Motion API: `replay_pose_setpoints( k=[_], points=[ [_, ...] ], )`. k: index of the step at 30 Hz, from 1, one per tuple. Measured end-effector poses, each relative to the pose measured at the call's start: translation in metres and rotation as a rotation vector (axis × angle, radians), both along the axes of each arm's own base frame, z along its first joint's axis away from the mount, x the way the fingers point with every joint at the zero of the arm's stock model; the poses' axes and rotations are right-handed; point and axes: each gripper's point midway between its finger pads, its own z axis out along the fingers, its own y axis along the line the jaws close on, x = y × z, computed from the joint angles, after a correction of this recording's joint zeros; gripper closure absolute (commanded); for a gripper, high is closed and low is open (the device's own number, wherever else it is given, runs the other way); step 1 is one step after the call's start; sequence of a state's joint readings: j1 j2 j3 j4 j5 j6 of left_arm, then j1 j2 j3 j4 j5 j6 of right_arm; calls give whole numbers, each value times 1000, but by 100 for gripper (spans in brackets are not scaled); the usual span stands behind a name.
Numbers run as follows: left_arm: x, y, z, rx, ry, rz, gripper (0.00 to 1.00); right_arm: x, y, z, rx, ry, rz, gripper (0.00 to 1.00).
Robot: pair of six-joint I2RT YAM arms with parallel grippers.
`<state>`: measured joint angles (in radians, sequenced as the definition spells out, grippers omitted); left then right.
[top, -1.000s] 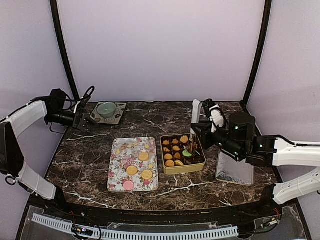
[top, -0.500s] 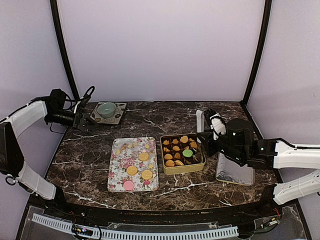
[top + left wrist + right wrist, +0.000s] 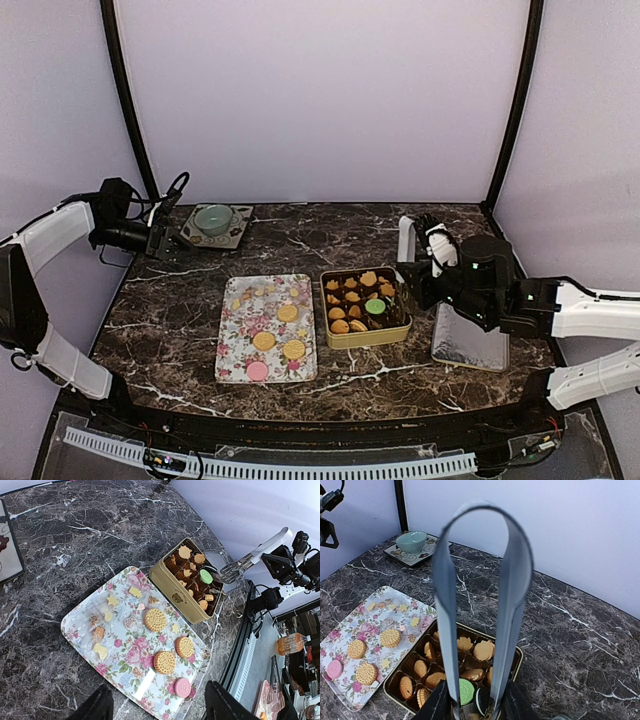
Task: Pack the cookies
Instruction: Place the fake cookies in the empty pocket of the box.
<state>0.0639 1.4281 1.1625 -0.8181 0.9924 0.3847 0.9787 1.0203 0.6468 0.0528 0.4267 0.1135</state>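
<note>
The cookies (image 3: 287, 312) are in two places at the centre of the top view. Three golden ones and a pink cookie (image 3: 257, 370) lie flat, patterned faces up, on the lower half of a flowered tray (image 3: 240, 330). Being round, they have no long axis. The others sit in the compartments of a brown plastic insert inside a gold tin (image 3: 365, 338) just right of the tray. Several of these lean on edge, and a green cookie (image 3: 375, 306) lies face up near the tin's right side. Small star and animal shapes (image 3: 107, 615) are scattered on the tray's upper half.

The bench (image 3: 300, 240) is dark marble with white veins. Lilac walls (image 3: 320, 100) enclose it, with black poles (image 3: 130, 110) at the corners.

The right end effector (image 3: 477, 705) is clamped on metal tongs (image 3: 517, 580). In the right wrist view their loop stands tall in the middle of the frame. The tips point down at the tin's right edge beside the green cookie. A silver rectangular piece (image 3: 470, 345) lies under the right arm, lower right of the tin.

The left end effector (image 3: 157, 707) is spread wide and holds nothing. It hangs at the far left of the top view, well apart from the tray. Near it, a teal bowl (image 3: 213, 216) sits on a patterned mat (image 3: 238, 232) at the bench's upper left.
</note>
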Motion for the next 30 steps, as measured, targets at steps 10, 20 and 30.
replay_pose_setpoints(
  k=[10, 20, 30],
  points=[
    [0, -1, 1, -5, 0, -2, 35, 2, -2, 0, 4, 2, -9, 85],
    [0, -1, 1, -6, 0, -3, 35, 5, -5, -12, 2, 25, -21, 90],
    [0, -1, 1, -7, 0, -3, 36, -2, 2, -16, 16, 56, 33, 72]
  ],
)
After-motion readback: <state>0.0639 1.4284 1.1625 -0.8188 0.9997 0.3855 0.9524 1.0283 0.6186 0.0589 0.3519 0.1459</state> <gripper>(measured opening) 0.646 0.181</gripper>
